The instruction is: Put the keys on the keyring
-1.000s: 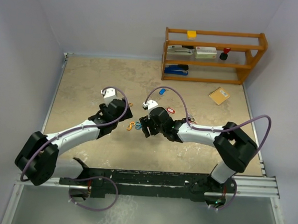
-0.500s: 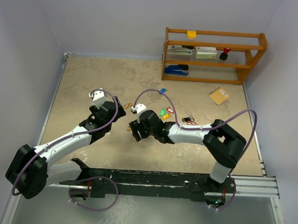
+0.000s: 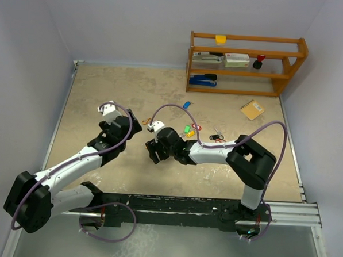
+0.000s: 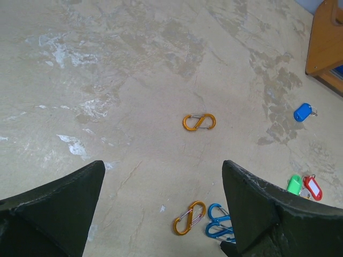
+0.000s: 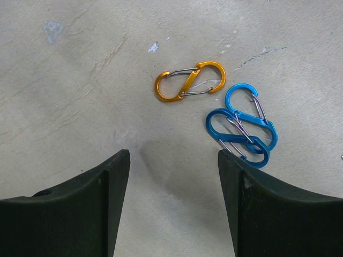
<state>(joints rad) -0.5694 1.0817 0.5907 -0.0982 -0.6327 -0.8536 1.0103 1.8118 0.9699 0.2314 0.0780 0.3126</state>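
L end effector (image 4: 162, 174), R end effector (image 5: 173, 160) moved left, apart; 2 orange clips (image 4: 199, 122) (image 4: 188, 217), 2 blue clips (image 5: 251, 118) (image 5: 236, 140), 3+ keys (image 4: 303, 112) (image 4: 293, 183) (image 4: 312, 188).

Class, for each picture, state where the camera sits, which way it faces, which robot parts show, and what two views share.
Top external: above and behind the arm bases, looking down on the table, the shelf, the left arm and the right arm.
Left wrist: on that wrist, facing down through the open left gripper at the table and a blue-tagged key.
Right wrist: on that wrist, facing down through the open right gripper at the table.
Shared: both wrist views show the orange clip beside two blue clips.
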